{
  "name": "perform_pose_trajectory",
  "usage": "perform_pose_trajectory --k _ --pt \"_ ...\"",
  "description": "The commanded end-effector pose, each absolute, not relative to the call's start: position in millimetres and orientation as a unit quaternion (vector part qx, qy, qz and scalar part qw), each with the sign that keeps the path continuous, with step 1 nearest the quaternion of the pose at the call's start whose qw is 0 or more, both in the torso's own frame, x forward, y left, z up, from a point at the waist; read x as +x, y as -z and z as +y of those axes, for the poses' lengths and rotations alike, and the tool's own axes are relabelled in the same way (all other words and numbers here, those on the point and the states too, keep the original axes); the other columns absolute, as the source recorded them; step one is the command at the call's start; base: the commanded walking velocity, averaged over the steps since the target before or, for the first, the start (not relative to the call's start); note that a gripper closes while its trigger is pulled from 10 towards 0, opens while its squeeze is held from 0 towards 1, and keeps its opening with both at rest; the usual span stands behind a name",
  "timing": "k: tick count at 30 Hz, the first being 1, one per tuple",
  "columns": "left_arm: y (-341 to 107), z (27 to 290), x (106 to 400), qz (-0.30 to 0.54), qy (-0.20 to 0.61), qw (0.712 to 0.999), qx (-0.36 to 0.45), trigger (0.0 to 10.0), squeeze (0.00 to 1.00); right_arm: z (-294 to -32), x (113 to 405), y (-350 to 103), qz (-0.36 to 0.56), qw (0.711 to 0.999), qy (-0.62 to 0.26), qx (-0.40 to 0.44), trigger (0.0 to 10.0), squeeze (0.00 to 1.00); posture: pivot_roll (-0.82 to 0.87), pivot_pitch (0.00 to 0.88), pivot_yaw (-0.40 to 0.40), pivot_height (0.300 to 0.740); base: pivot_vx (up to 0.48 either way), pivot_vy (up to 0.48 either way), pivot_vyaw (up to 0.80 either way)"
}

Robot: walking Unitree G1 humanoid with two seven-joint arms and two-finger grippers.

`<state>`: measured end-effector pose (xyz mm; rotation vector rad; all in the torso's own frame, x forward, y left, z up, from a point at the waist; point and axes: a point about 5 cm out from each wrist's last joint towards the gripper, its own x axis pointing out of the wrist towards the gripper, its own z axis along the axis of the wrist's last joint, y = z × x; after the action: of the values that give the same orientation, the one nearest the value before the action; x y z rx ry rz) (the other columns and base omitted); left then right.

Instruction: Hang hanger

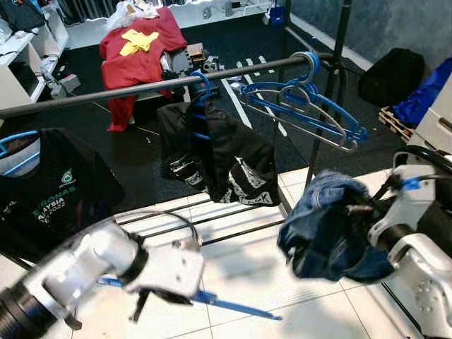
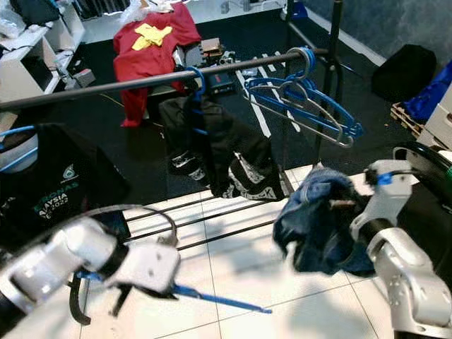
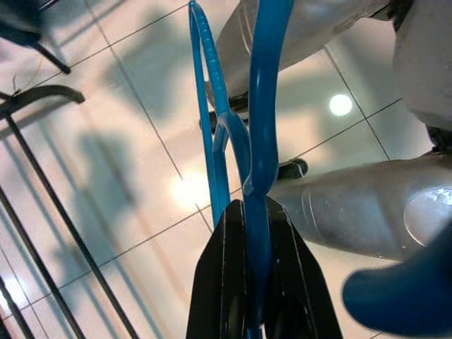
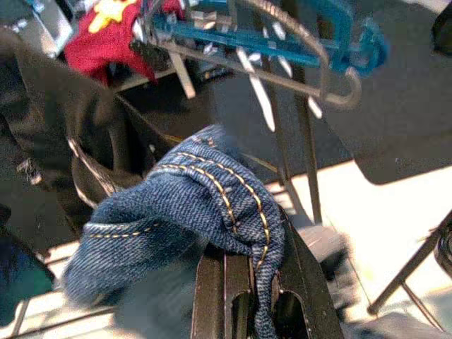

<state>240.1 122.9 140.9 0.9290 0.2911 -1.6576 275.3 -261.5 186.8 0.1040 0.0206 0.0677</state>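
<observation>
My left gripper [image 1: 152, 300] is low over the white tiles and shut on a blue plastic hanger [image 1: 236, 307], which sticks out to the right; the left wrist view has the hanger [image 3: 258, 120] clamped between the black fingers [image 3: 226, 282]. My right gripper [image 4: 254, 289] is shut on a bunched pair of blue jeans [image 1: 328, 226], held up at the right, below the rail. The dark clothes rail [image 1: 141, 86] runs across the top, carrying several empty blue hangers [image 1: 304, 106] at its right end, a black garment [image 1: 219, 152] in the middle and a black T-shirt [image 1: 56, 191] at the left.
The rack's black base bars [image 1: 212, 226] cross the tiles just ahead. A red garment [image 1: 141, 49] lies draped beyond the rail. A black bag [image 1: 392, 74] and blue cloth [image 1: 424, 95] sit at the right. White shelving [image 1: 21, 63] stands at the far left.
</observation>
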Motion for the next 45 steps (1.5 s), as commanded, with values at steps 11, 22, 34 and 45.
perform_pose_trajectory --k 11,22,34,45 --pt "-109.1 67.6 245.3 0.127 0.629 0.679 0.356 10.0 0.00 -245.1 282.0 -206.8 -0.019 0.997 -0.067 0.027 0.0 0.00 -0.11 0.136 0.109 0.740 0.000 0.000 0.00" --pt "-104.7 134.9 306.3 0.182 0.376 0.885 0.206 10.0 0.00 -254.6 261.2 -144.2 0.122 0.989 -0.055 -0.056 10.0 0.00 -0.11 0.142 0.108 0.740 0.000 0.000 0.00" --pt "-79.6 162.2 281.1 0.161 0.119 0.980 -0.004 10.0 0.00 -200.8 218.8 -103.2 0.119 0.985 -0.120 0.019 10.0 0.00 -0.11 0.158 0.085 0.740 0.000 0.000 0.69" --pt "-86.3 151.0 251.0 0.131 0.078 0.985 -0.080 10.0 0.00 -168.3 187.6 -107.7 0.098 0.981 -0.146 0.077 10.0 0.00 -0.09 0.148 0.058 0.740 -0.073 0.000 0.77"
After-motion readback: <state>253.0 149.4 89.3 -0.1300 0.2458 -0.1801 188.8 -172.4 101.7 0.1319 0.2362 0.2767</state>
